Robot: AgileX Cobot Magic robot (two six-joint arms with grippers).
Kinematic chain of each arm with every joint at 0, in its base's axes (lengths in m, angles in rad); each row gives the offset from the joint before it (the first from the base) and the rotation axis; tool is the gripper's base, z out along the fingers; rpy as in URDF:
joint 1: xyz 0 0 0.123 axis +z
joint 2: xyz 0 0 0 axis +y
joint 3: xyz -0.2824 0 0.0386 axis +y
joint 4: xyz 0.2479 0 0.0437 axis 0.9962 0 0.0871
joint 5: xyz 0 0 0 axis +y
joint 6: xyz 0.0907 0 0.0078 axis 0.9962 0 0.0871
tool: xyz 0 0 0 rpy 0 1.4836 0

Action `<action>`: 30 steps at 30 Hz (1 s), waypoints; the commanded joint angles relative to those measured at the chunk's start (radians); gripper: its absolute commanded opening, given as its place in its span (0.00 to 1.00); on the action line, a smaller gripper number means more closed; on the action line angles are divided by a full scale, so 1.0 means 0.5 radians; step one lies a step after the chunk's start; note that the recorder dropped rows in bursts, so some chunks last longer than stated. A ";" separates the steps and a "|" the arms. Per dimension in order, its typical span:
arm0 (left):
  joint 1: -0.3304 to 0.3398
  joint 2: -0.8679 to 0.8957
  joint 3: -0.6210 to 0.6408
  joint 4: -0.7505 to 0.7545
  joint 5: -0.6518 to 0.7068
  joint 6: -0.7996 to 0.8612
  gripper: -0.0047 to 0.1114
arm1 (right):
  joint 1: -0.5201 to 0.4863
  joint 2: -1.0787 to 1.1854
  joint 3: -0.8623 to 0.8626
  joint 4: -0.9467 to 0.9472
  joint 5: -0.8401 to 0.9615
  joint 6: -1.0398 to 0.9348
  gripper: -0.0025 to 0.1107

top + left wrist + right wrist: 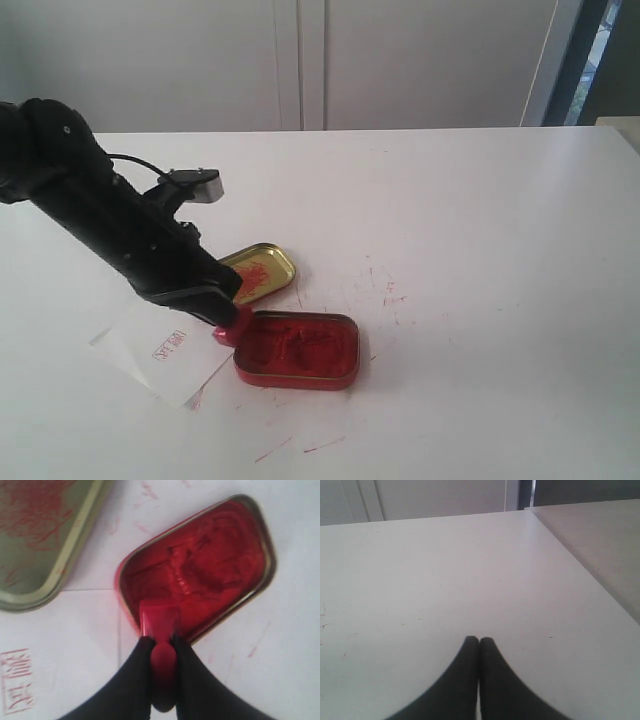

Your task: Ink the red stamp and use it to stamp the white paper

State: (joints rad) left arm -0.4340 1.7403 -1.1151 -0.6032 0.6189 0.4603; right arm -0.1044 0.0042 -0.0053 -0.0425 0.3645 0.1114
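Observation:
My left gripper (pixel 228 322) (pixel 161 642) is shut on the knob of the red stamp (pixel 161 622) (pixel 236 326). The stamp's block base sits at the near-left corner of the open red ink tin (pixel 298 349) (pixel 210 560), just over its rim; whether it touches the ink I cannot tell. The white paper (pixel 160 350) (pixel 60 645) lies left of the tin under my arm and bears a red rectangular imprint (pixel 168 345) (pixel 16 680). My right gripper (pixel 479 640) is shut on nothing over bare white table and does not show in the exterior view.
The gold-coloured tin lid (pixel 260 270) (pixel 40 540), smeared red, lies just behind the ink tin. Red ink smears (pixel 385 290) mark the white tabletop right of the tin. The table's right edge (pixel 580 570) shows in the right wrist view.

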 commanded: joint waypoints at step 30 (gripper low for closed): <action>-0.016 0.083 0.182 -0.991 0.667 0.864 0.04 | 0.008 -0.008 0.011 -0.004 -0.029 -0.002 0.02</action>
State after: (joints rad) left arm -0.4358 1.7600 -1.0309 -1.0568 0.8999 0.8712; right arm -0.1044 0.0042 -0.0053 -0.0425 0.3645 0.1114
